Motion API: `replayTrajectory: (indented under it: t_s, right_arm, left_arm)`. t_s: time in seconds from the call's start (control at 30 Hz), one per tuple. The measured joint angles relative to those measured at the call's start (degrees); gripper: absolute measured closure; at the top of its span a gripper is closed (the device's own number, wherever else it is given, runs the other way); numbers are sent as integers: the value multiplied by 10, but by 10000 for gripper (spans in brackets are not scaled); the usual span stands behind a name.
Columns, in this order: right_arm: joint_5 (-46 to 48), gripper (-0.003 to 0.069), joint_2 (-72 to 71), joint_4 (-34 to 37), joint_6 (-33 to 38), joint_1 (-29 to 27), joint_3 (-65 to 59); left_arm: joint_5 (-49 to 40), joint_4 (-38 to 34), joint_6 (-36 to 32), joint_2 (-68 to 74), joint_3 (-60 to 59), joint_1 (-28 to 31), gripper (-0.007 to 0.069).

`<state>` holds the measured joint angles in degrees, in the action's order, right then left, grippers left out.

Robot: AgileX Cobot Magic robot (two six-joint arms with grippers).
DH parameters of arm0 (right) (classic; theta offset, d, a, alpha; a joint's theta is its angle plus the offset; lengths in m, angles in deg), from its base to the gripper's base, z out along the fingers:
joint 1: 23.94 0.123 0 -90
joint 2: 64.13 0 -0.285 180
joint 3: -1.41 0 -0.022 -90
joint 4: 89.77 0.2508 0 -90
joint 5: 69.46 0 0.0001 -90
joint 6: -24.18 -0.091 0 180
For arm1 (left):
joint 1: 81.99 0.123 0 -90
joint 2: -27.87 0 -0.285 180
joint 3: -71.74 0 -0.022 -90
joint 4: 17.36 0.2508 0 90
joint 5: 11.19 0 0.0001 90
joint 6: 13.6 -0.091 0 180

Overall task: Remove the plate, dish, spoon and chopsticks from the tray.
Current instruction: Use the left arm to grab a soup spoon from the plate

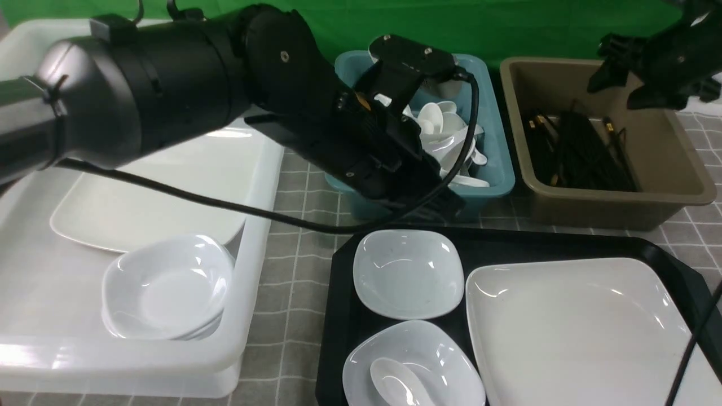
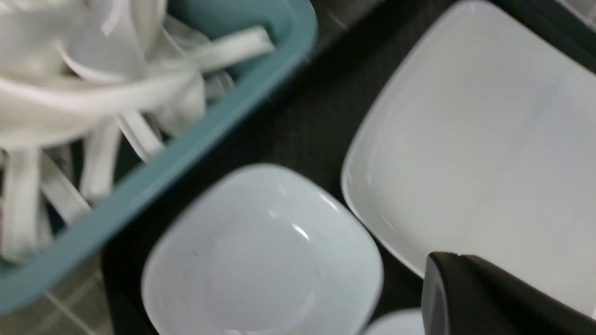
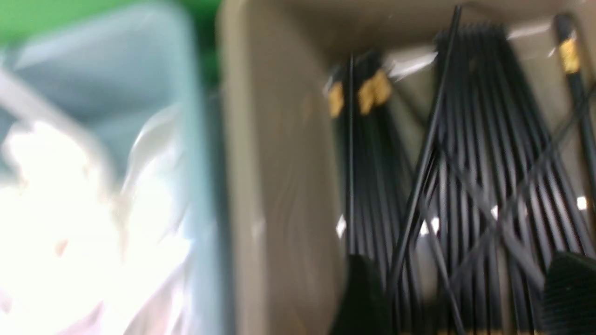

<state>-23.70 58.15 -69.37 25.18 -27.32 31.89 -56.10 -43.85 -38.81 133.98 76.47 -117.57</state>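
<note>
The tray [image 1: 682, 265], lower right, held the plate [image 1: 575, 332], two dishes [image 1: 407, 273] and the spoon [image 1: 395, 383]; chopsticks [image 1: 581, 152] lay in the brown tub [image 1: 674, 169] under the released right gripper [image 3: 465, 284], the left gripper [image 2: 447, 279] clenched.

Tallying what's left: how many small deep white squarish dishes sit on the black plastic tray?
2. One dish lies empty at the black tray's far-left corner; the nearer dish holds a white soup spoon. None seems hidden.
</note>
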Motion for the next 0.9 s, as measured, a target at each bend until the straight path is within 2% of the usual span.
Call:
replayTrajectory:
  t_s: [0.07,0.1,0.13,0.2,0.27,0.4,0.5,0.57,0.77,0.9]
  right_arm:
    - [70,278,-34,1,24,1,10]
    - [86,293,-38,2,29,2,10]
    - [134,415,-64,3,44,7,14]
    - [203,566,-102,3,70,23,11]
    - [209,608,-127,2,87,42,-4]
    - [209,626,-181,-6,107,101,-77]
    - [209,623,-225,-14,109,139,-150]
    - [208,616,-256,-19,110,154,-199]
    - [182,592,-331,-47,104,153,-318]
    - [164,582,-366,-69,90,130,-366]
  left_arm:
    - [-30,4,34,-14,5,0,624]
    - [-35,5,37,-16,6,0,624]
    - [-53,12,54,-29,7,0,624]
    - [-80,35,77,-48,8,-1,624]
    - [-95,57,94,-63,9,-1,624]
    - [-119,75,138,-84,10,-1,624]
    - [-155,84,109,-88,10,-21,624]
    - [-168,111,82,-89,0,-63,624]
    - [-103,147,1,-80,-57,-160,624]
    - [-60,145,-40,-53,-86,-190,617]
